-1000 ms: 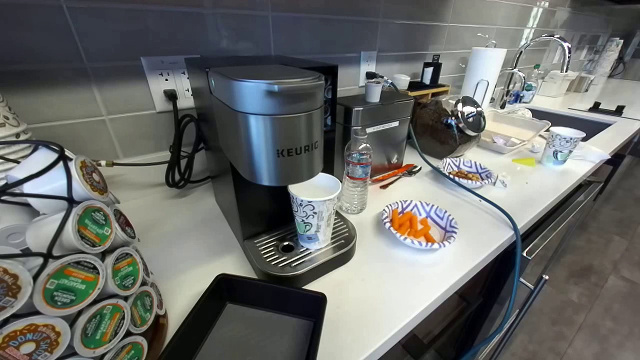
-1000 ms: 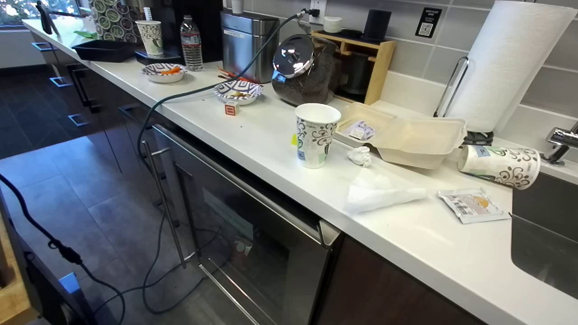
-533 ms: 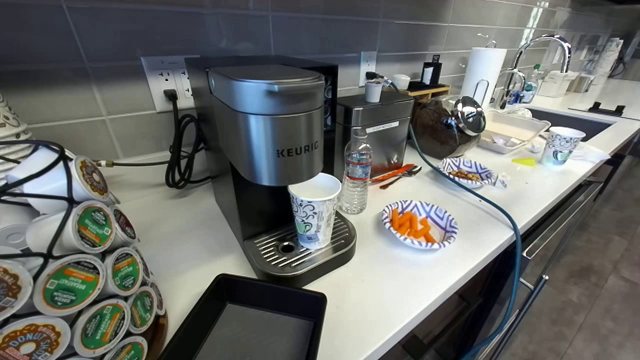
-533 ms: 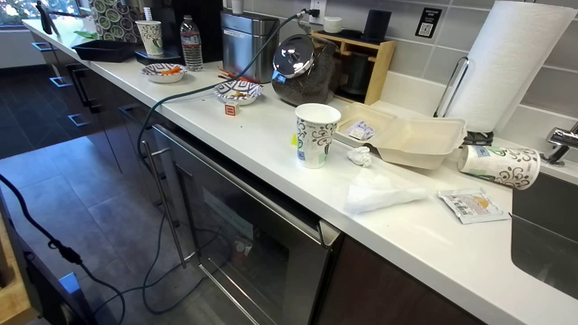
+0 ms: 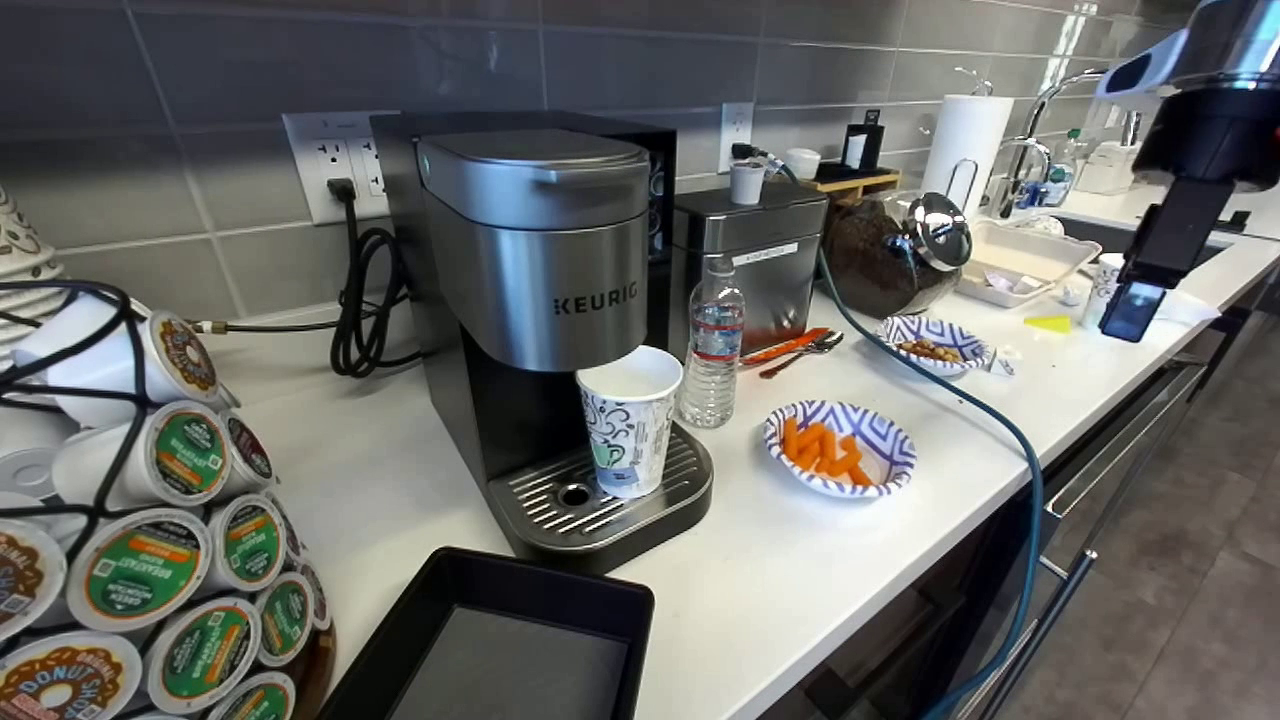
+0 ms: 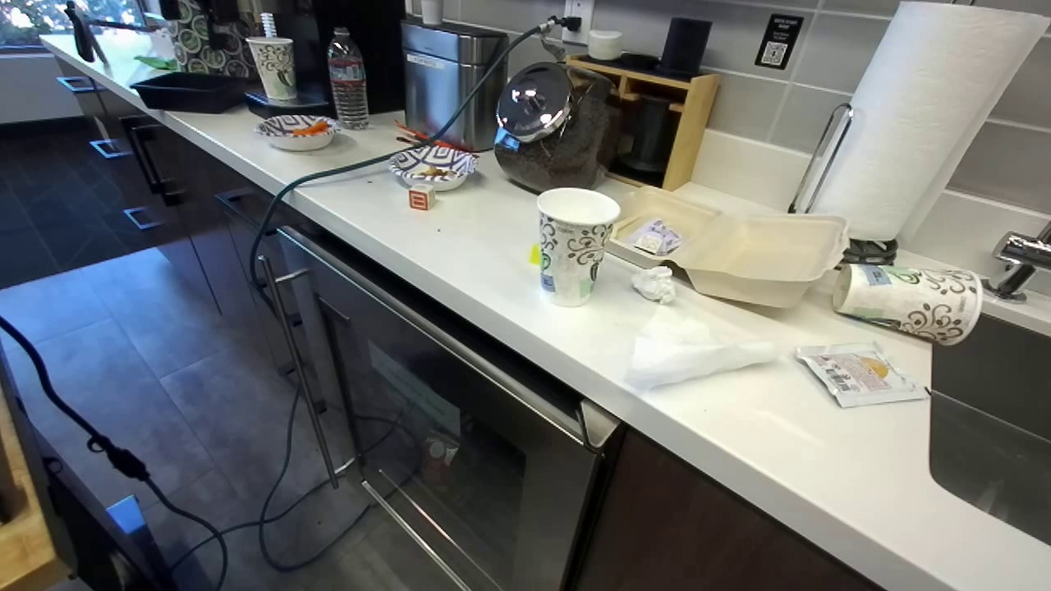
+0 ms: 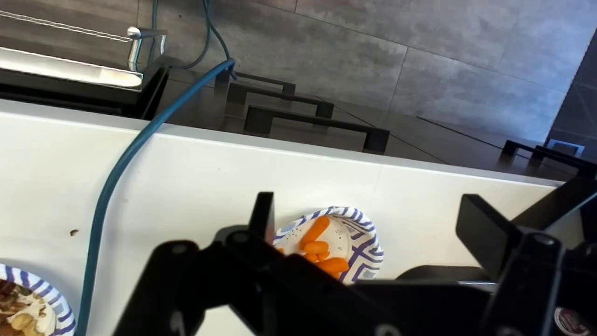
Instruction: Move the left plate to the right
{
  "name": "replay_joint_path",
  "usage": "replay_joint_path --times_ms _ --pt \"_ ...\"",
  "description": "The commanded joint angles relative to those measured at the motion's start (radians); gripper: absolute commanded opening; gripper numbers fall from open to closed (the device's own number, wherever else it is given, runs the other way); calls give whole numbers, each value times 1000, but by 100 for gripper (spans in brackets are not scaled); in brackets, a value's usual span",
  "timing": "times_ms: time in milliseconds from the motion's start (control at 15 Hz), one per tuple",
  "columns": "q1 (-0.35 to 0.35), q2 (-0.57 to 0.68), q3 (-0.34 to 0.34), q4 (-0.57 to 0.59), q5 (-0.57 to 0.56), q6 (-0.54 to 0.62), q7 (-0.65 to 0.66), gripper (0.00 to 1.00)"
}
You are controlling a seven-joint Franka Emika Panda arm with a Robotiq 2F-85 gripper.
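The left plate is a round paper plate with a blue-and-white patterned rim and orange carrots in it. It rests on the counter in both exterior views (image 5: 885, 440) (image 6: 275, 131). It also shows in the wrist view (image 7: 364, 252), partly hidden by my gripper's left side. My gripper (image 7: 371, 219) is open and empty, with its two fingers wide apart. The plate shows near the left finger, and bare counter shows by the right finger. In an exterior view my gripper (image 5: 1133, 308) hangs at the upper right, its opening not visible there.
A similar plate (image 5: 930, 330) with nuts stands farther along the counter. A blue hose (image 5: 985, 405) crosses the counter between the plates. A water bottle (image 5: 712, 350), a paper cup (image 5: 632, 430) on the coffee maker (image 5: 540, 290) and a black tray (image 5: 520, 650) stand near the carrot plate.
The arm and gripper have come into an exterior view at the upper right. Dark parts also appear at the top left of an exterior view. Both plates have stayed in place.
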Motion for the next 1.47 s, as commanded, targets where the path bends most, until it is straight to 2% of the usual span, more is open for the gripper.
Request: replay_joint_path --times_ms 0,67,267,467,600,933,1400 --pt "-12 9 9 10 1 -3 -1 100" --pt "-13 11 8 15 1 -3 -1 100" --pt "8 120 -7 31 130 155 -100 100" --pt "14 220 5 50 221 327 -169 100" --pt "5 296 18 76 258 395 -189 100" --pt "-45 466 59 167 289 403 -198 100" --pt "-138 605 132 284 336 382 -215 100"
